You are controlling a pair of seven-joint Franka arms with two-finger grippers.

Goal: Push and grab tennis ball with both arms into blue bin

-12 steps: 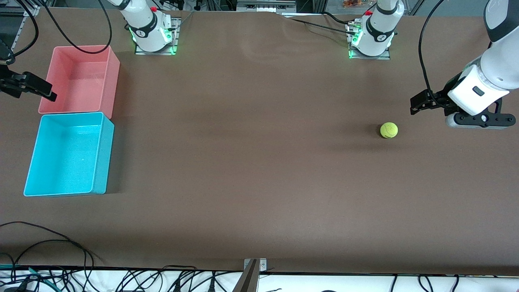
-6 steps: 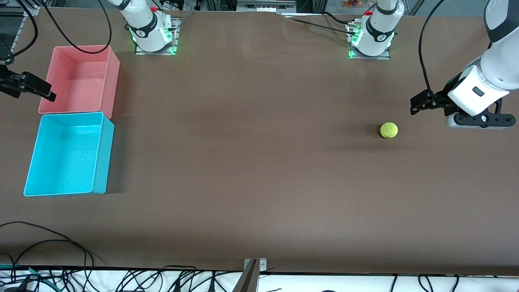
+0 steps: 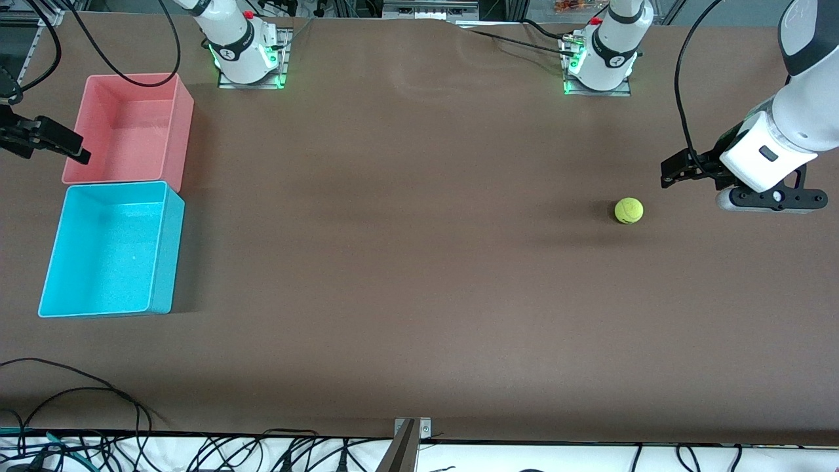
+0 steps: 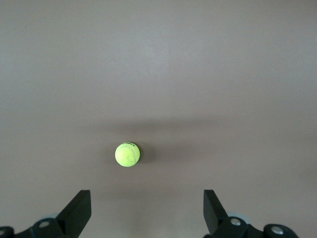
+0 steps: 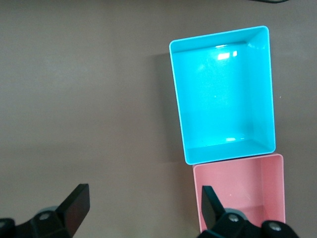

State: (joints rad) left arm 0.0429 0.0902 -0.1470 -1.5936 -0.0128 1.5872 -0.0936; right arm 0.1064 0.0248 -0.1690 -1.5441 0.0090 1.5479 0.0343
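The yellow-green tennis ball (image 3: 628, 210) (image 4: 127, 154) rests on the brown table toward the left arm's end. My left gripper (image 3: 670, 172) (image 4: 147, 199) hangs open over bare table a short way from the ball, with nothing between its fingers. The blue bin (image 3: 168, 255) (image 5: 177, 94) stands empty at the right arm's end of the table. My right gripper (image 3: 73, 148) (image 5: 143, 197) is open and empty, hovering over the table beside the pink bin's outer wall.
An empty pink bin (image 3: 181, 128) (image 5: 195, 173) touches the blue bin on the side farther from the front camera. Both arm bases (image 3: 248, 59) stand along the table's back edge. Cables (image 3: 78, 387) lie at the front edge.
The left arm's wrist has hardly moved. The ball, the bins and the right gripper have hardly moved.
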